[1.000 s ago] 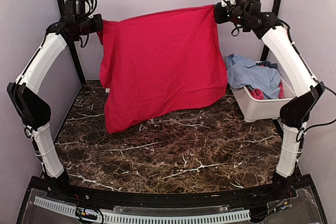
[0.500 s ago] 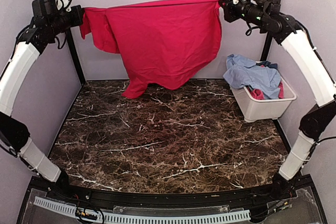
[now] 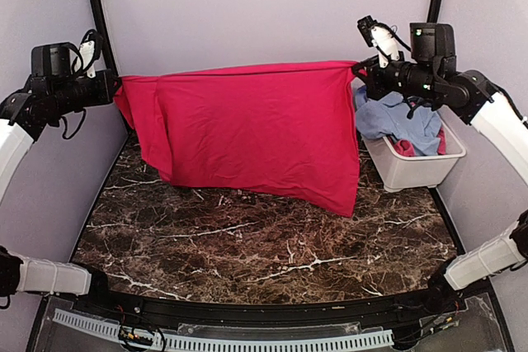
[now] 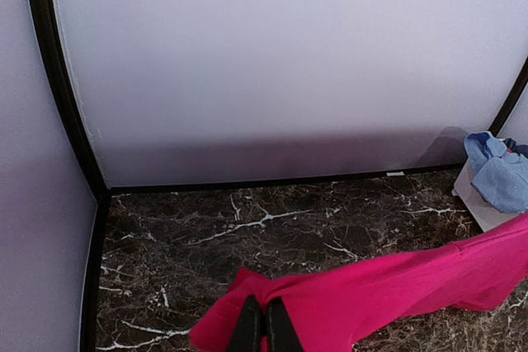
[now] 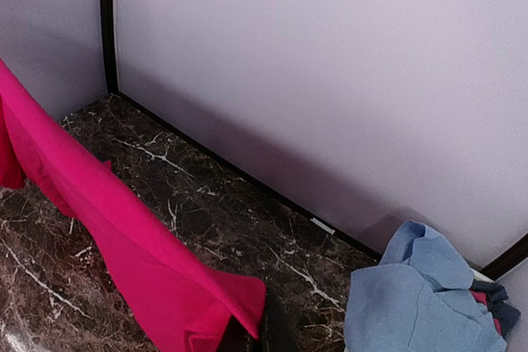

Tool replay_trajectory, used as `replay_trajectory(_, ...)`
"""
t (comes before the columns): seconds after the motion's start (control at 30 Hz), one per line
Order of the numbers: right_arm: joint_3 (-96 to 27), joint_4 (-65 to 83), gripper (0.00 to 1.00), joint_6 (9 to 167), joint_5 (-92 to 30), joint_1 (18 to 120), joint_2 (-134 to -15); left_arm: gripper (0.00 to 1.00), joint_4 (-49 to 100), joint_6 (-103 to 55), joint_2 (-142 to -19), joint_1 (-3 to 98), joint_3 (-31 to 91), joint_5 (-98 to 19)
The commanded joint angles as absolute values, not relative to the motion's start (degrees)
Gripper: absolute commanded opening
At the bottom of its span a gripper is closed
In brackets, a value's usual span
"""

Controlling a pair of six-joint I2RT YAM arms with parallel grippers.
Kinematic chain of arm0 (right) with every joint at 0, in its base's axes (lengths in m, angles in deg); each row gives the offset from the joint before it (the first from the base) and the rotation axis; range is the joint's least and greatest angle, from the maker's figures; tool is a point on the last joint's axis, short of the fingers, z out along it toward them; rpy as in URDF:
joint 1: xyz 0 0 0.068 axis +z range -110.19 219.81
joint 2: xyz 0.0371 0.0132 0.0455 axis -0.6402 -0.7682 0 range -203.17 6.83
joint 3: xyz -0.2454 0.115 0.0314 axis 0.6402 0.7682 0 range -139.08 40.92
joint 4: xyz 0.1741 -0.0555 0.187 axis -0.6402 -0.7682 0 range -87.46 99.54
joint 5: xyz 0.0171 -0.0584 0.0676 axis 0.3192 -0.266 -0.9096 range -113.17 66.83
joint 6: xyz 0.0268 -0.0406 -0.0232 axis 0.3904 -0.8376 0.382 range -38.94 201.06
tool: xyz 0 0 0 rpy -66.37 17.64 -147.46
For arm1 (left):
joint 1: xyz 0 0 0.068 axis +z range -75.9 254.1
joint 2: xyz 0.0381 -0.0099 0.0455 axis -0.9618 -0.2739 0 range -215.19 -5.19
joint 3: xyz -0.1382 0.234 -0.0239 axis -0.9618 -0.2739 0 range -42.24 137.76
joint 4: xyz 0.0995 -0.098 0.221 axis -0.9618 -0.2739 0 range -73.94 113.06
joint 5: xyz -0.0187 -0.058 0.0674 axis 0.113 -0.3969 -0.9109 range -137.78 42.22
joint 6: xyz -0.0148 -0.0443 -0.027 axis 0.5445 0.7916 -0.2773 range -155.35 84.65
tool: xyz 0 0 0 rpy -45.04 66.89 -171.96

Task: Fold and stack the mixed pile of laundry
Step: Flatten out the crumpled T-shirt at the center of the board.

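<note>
While left gripper (image 4: 266,327) and right gripper (image 3: 358,68) clamp it, garment (image 3: 247,138) hangs.

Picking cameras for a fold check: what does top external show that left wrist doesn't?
Only top external: both arms, and the red garment stretched as a sheet between left gripper and right gripper. Only left wrist: close-up of the shut fingers pinching one bunched corner. Both: the garment, the light-blue shirt in the white tub, the marble table.
</note>
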State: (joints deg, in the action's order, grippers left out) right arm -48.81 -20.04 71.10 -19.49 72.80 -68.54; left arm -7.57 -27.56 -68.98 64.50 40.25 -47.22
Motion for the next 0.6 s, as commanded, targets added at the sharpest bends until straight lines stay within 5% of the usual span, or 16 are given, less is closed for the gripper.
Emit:
replay_trajectory(0.0, -53.0, -18.0, 0.0, 70.9, -14.0, 72.1, -68.1, 0.0, -13.2, -29.8, -68.4, 65.3, 42.9, -52.6)
replay_trajectory(0.2, -58.6, -15.1, 0.0, 69.9, -15.2, 68.9, -76.7, 0.0, -10.5, -30.3, -73.8, 65.3, 43.6, -54.2)
replay_trajectory(0.33, -73.5, -13.8, 0.0, 68.2, -15.4, 66.1, -90.4, 0.0, -2.9, -31.2, -84.8, 65.4, 52.6, -59.0)
replay_trajectory(0.57, -117.9, -21.4, 0.0, 65.8, -16.5, 63.5, -110.7, 0.0, -3.0, -33.5, -110.8, 66.4, 99.6, -59.6)
